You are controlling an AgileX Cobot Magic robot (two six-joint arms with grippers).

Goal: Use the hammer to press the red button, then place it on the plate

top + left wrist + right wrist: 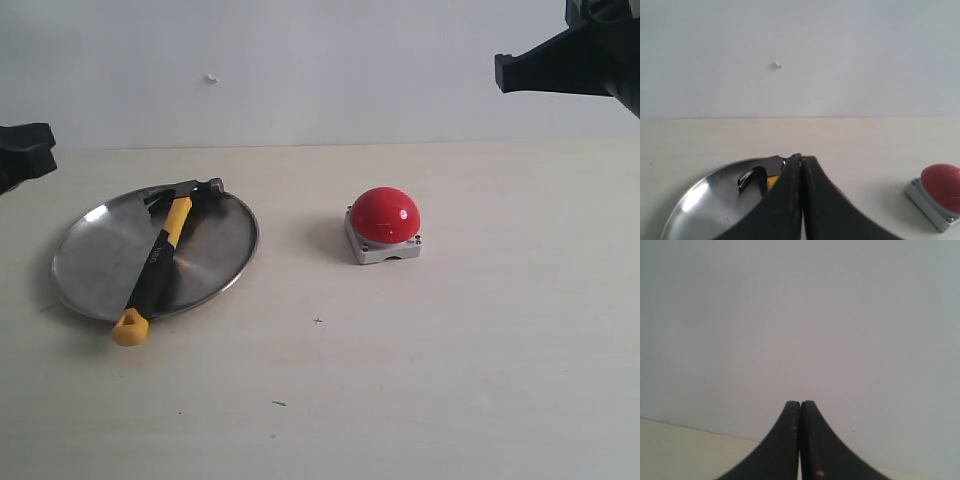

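The hammer lies across the silver plate at the table's left, its dark head at the far rim and its yellow butt hanging over the near rim. The red button sits on its grey base at the table's middle. My left gripper hovers at the left edge of the exterior view, shut and empty, clear of the plate. In the left wrist view the left gripper has the hammer's claw, the plate and the button behind it. My right gripper hangs high at upper right, and the right gripper is shut and faces the wall.
A pale wall backs the beige table. A small speck sticks to the wall. Tiny dark flecks lie on the near tabletop.
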